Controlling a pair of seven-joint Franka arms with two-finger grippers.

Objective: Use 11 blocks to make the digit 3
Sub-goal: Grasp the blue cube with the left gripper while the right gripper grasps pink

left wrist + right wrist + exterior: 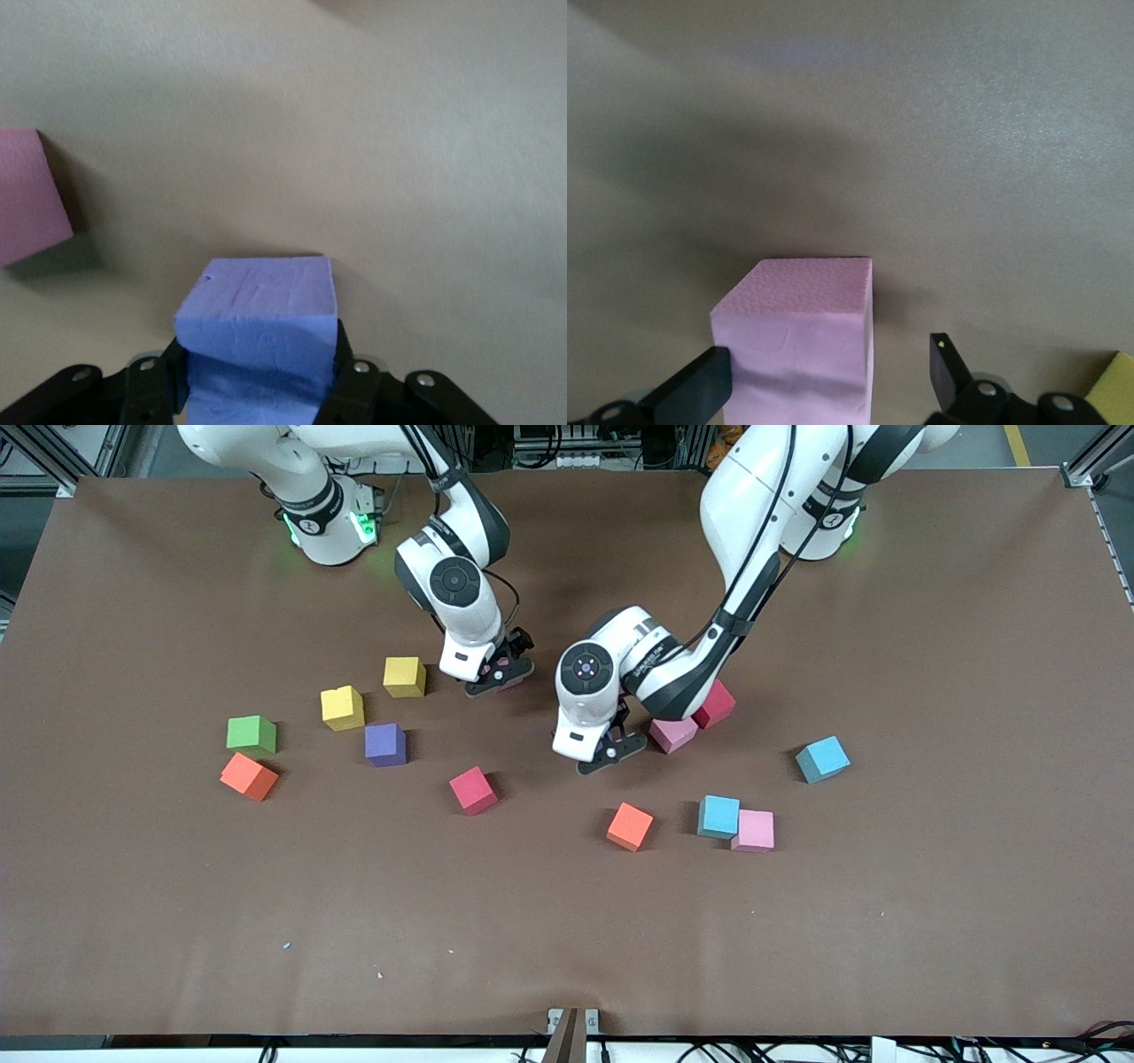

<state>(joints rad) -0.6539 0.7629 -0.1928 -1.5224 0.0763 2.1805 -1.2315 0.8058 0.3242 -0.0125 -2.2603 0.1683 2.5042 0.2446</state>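
Observation:
My left gripper is closing on a purple block, low over the table's middle beside a pink block and a crimson block. My right gripper is open around another pink block that stands on the table. One finger touches it and the other stands apart. Loose blocks lie scattered: two yellow, purple, crimson, two orange, two sky-blue, pink. No figure of touching blocks shows.
A green cube sits beside the orange block toward the right arm's end. The brown table has a wide bare strip nearest the front camera.

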